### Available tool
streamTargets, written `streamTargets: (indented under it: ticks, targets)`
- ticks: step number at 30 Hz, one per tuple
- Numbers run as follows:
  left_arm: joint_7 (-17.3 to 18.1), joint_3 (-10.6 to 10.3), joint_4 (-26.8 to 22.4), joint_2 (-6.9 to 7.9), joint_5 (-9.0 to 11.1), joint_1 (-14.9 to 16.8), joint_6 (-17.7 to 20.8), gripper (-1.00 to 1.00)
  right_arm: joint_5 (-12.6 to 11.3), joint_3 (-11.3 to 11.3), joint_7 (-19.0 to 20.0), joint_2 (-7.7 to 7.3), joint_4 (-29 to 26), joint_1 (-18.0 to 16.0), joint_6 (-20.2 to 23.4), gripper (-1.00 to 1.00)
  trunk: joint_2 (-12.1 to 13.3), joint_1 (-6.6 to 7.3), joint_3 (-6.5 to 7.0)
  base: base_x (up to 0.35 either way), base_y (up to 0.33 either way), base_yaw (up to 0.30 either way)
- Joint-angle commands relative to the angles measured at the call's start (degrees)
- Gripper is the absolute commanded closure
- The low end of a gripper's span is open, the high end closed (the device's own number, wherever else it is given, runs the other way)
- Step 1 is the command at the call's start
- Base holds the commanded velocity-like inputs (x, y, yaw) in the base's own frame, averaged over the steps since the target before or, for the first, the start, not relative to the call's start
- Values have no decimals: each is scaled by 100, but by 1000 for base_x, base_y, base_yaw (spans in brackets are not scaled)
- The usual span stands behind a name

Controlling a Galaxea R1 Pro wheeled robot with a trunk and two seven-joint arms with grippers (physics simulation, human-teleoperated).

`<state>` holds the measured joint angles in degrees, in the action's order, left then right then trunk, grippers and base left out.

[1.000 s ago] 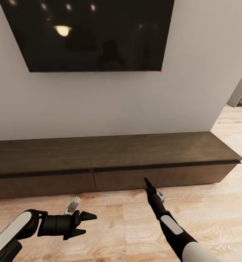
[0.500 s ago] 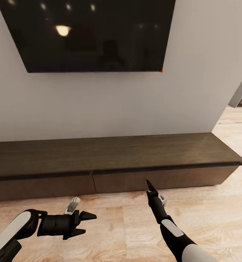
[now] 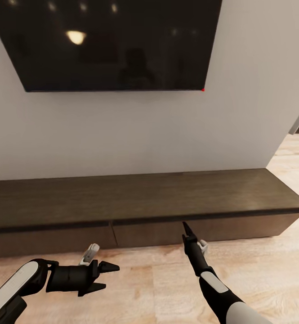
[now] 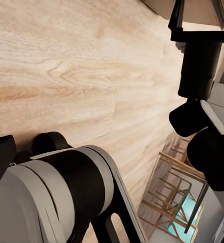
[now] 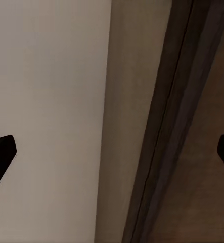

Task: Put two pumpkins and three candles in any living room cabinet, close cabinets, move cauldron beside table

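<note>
I see a glossy black screen [image 3: 113, 42] on the white wall, and below it the long dark wood cabinet [image 3: 136, 198], two drawer fronts shut. My left claw [image 3: 108, 275] gapes empty; right claw [image 3: 185, 228] spread, empty, near the cabinet.

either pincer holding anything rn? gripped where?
Nothing held. Left pincer is open over bare floor; right pincer is open, pointing at the cabinet.

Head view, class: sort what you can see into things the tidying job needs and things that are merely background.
Job:
cabinet, drawer fronts shut
left gripper, open, holding nothing
right gripper, at a drawer front

Background:
television
white wall
wooden floor
</note>
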<state>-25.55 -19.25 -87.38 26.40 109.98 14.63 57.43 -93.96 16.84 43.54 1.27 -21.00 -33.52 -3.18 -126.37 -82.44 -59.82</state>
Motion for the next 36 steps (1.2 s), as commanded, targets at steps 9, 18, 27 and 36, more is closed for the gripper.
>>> streamTargets:
  ticks: [9, 18, 27, 36]
  targets:
    - [-56, 7, -6, 5, 64, 5, -3, -100, -468, 50, 70, -10, 213, -5, -30, -100, -2, 0, -5, 22, 0, 0]
    - [-56, 12, -8, 5, 75, 5, -3, -100, -491, 48, 253, -5, 252, -5, 207, -100, -42, -22, -23, 0, 0, 0]
    - [-56, 16, -15, 5, 84, 5, -3, -100, -492, 48, 268, -2, 251, -5, 230, -100, -363, -198, -166, 0, 0, 0]
    - [-56, 12, -15, 5, 85, 5, -3, -100, -492, 48, 269, -4, 252, -5, 231, -100, -724, -396, -328, 0, 0, 0]
